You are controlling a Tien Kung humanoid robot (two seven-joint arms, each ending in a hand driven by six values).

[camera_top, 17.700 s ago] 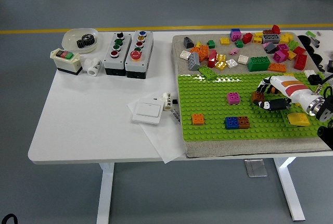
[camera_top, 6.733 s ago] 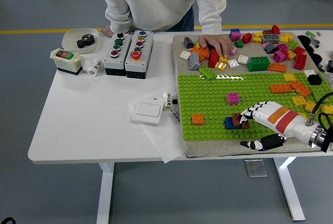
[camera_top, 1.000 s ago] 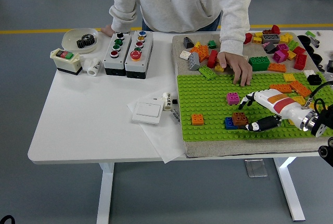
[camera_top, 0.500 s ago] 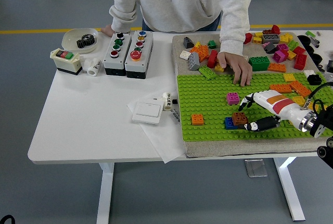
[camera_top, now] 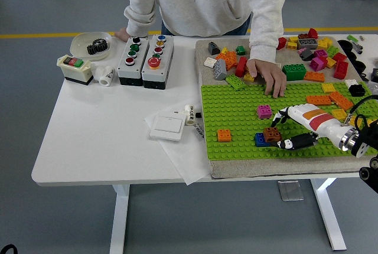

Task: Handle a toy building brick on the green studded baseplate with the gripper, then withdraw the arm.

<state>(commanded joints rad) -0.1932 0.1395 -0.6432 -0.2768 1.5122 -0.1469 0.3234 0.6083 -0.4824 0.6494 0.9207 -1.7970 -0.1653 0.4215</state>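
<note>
On the green studded baseplate [camera_top: 236, 118] a brown brick [camera_top: 271, 134] sits partly on top of a blue brick [camera_top: 261, 140], near the front edge. My right hand [camera_top: 283, 131] lies low over the plate just right of the brown brick. Its white fingers [camera_top: 282, 114] are spread above the brick and its black thumb [camera_top: 292, 143] is below. The hand has the brown brick between its fingertips and thumb. A pink brick [camera_top: 264, 111] and an orange brick [camera_top: 224, 135] also stand on the plate. The left arm is out of view.
A person stands at the far side, one hand [camera_top: 269, 77] resting on the plate's far edge, the other [camera_top: 123, 33] on the table. Loose bricks [camera_top: 307, 47] cover the mat behind. Button boxes [camera_top: 144, 59], a wall switch [camera_top: 168, 126] and a bowl [camera_top: 91, 44] lie to the left.
My right hand has moved to the left, bringing the brown brick partly onto the blue one. The person has come to the table.
</note>
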